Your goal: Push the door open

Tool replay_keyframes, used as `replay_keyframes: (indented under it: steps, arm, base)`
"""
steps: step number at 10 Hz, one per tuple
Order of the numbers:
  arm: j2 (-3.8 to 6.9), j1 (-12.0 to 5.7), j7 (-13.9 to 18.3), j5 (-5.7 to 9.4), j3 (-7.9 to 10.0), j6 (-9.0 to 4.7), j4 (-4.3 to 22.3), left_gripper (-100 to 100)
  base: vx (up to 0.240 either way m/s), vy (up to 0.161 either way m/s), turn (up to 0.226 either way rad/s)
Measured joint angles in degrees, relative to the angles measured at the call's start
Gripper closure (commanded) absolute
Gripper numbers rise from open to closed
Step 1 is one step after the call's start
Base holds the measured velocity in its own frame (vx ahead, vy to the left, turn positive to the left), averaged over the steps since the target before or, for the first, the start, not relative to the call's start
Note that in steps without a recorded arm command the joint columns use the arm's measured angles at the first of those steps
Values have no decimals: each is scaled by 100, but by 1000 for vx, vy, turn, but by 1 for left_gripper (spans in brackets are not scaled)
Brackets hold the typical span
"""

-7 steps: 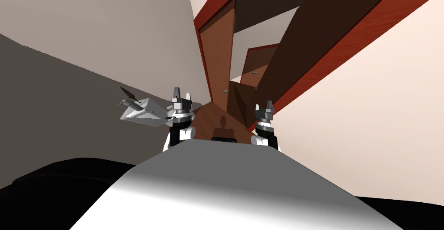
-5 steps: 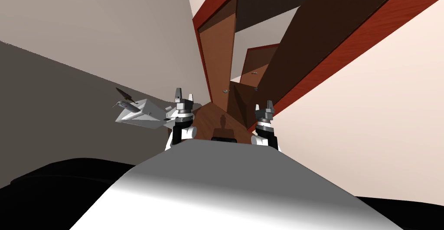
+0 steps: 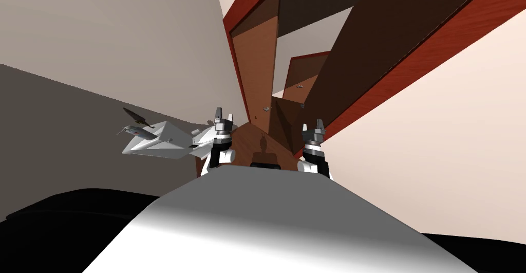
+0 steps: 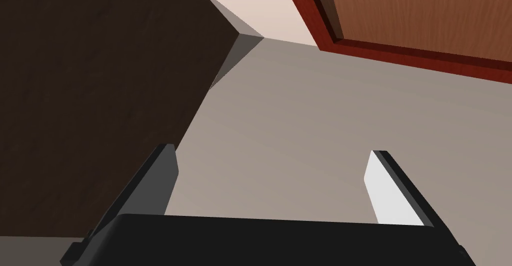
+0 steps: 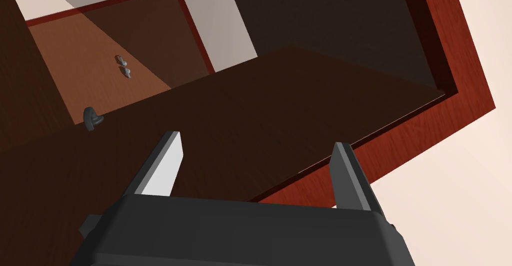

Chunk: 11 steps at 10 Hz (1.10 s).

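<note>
Since the dark brown door [image 5: 280, 122] stands swung well away from its red frame [image 3: 452, 23], the push looks half done, with the left-hand leaf still shut in the frame. I judge this from how the leaf lies, not from any contact I can see.

In the right wrist view the leaf runs from the frame's corner out to its free edge, where a small grey handle [image 5: 92, 118] sits. Past that edge the gap opens onto a lighter brown second door [image 5: 100, 52] with its own knobs, set in a wall farther off.

The right end effector [image 5: 255, 173] is released, fingers spread and empty, and it points at the leaf's face. Whether it touches the wood I cannot tell. The left end effector [image 4: 277, 183] is likewise released and empty, aimed at a grey wall beside a dark brown surface.

In the head view both are raised in front of the doorway, the left one beside a white piece of furniture [image 3: 154, 144] and the right one nearer the frame.

What seems left is pushing open the left-hand leaf.
</note>
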Motion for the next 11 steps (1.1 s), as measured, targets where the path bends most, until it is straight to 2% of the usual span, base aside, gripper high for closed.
replay_keyframes:
  steps: [4,5,11]
  arm:
    - [45,-143,6,-10,-91,-173,506,-100]
    - [50,-241,5,-15,-106,-176,647,-100]
    - [138,-555,48,-12,-223,-401,1528,-100]
  base:
    - [87,31,-50]
    - [103,43,-68]
    - [90,43,-63]
